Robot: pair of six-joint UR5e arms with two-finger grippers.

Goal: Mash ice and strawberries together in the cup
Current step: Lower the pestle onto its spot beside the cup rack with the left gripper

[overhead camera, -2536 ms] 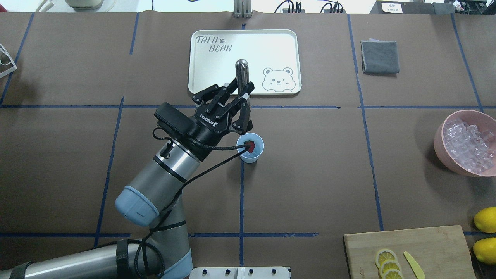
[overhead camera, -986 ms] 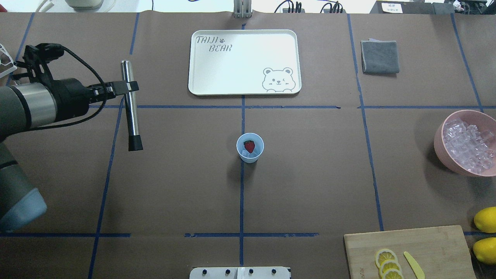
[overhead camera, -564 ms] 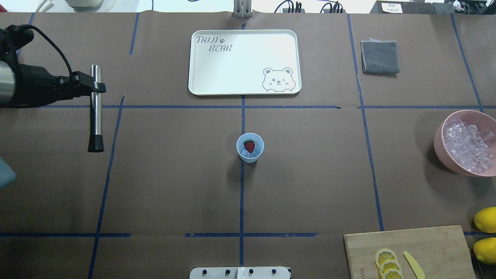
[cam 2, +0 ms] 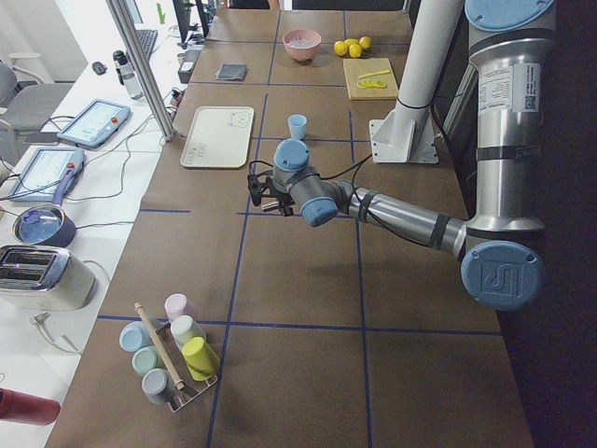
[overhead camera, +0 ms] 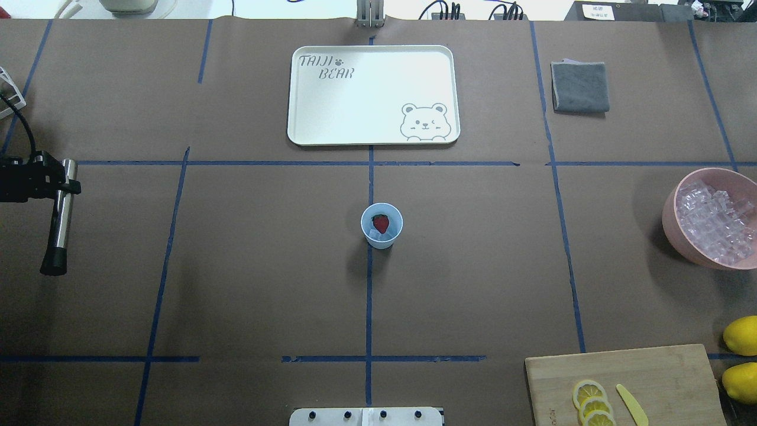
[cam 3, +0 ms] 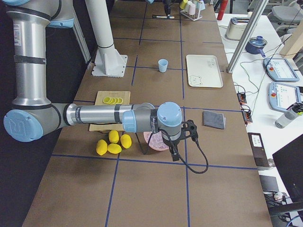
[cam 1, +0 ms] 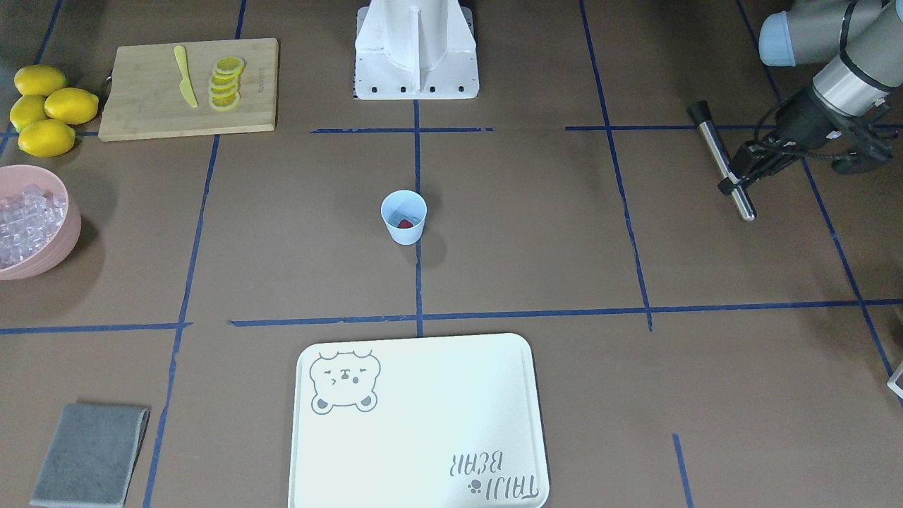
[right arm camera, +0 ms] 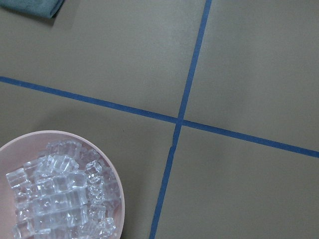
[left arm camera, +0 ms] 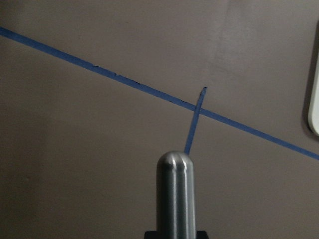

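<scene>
The light blue cup stands upright at the table's centre, also in the front view. Inside it lie a red strawberry and a few ice cubes. My left gripper is shut on a steel muddler with a black tip, held near the table's far left edge, far from the cup. The front view shows it too. The muddler's rounded end shows at the bottom centre of the left wrist view. My right gripper shows only in the exterior right view, by the pink bowl; it is open.
A pink bowl of ice sits at the right edge. A white tray lies at the back centre, a grey cloth to its right. A cutting board with lemon slices and a yellow knife and whole lemons are front right.
My left arm has moved the muddler out from over the cup and swung it far to the left, then toward the robot's side. The cup, strawberry and ice have stayed in place.
</scene>
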